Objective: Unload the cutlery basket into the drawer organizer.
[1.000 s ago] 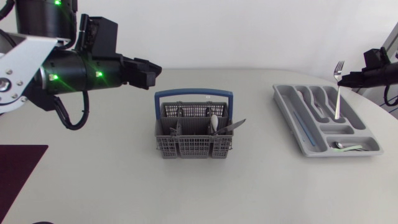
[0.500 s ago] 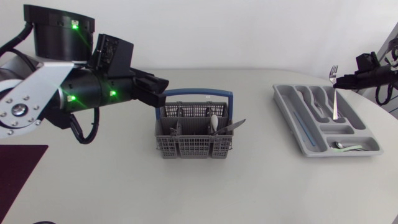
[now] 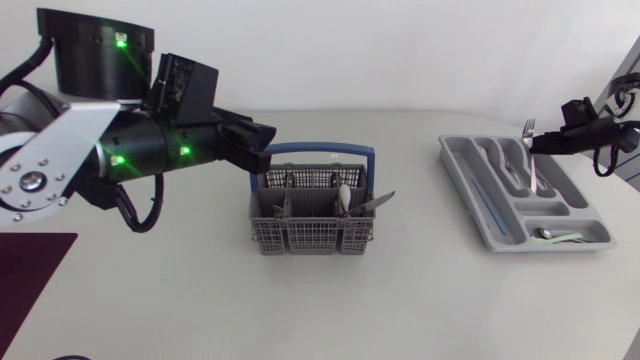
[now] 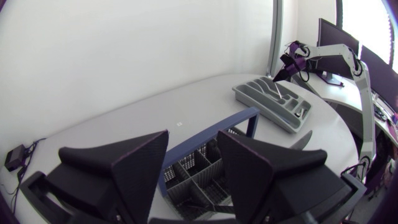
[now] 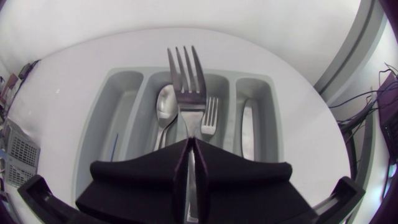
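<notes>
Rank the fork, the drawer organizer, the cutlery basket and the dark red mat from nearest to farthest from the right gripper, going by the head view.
1. Fork: held in the right gripper.
2. Drawer organizer: right under it, at the table's right.
3. Cutlery basket: mid-table.
4. Dark red mat: at the table's far left edge.

Cutlery basket (image 3: 310,238): no lettering readable on its grey mesh or blue handle.
Drawer organizer (image 3: 462,190): plain grey walls, no print legible in any view.
Left arm (image 3: 150,150): green lights only; no label can be made out.
Table (image 4: 124,134): one tiny white mark (image 4: 179,124), possibly a sticker, too small to read.
</notes>
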Controlling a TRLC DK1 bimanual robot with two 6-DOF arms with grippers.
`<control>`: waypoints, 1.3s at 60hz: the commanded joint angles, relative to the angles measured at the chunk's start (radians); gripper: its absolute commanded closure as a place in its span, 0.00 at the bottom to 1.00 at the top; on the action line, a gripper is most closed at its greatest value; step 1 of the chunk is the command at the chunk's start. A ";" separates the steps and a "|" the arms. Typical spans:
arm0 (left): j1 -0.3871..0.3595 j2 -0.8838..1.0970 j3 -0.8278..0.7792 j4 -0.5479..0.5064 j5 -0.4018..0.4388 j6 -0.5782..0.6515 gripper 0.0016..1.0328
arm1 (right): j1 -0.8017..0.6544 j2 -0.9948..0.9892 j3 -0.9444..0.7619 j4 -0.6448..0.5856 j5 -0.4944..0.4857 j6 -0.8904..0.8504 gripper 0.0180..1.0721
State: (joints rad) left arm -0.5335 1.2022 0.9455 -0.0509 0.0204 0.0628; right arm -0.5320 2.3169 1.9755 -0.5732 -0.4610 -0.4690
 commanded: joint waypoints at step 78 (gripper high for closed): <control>-0.040 -0.036 -0.074 0.016 -0.016 0.048 0.42 | 0.030 -0.148 -0.267 0.187 0.058 0.026 0.21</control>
State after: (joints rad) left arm -0.5629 1.1877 0.9024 -0.0422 0.0124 0.0841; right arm -0.5156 2.2784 1.8126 -0.4183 -0.3962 -0.4385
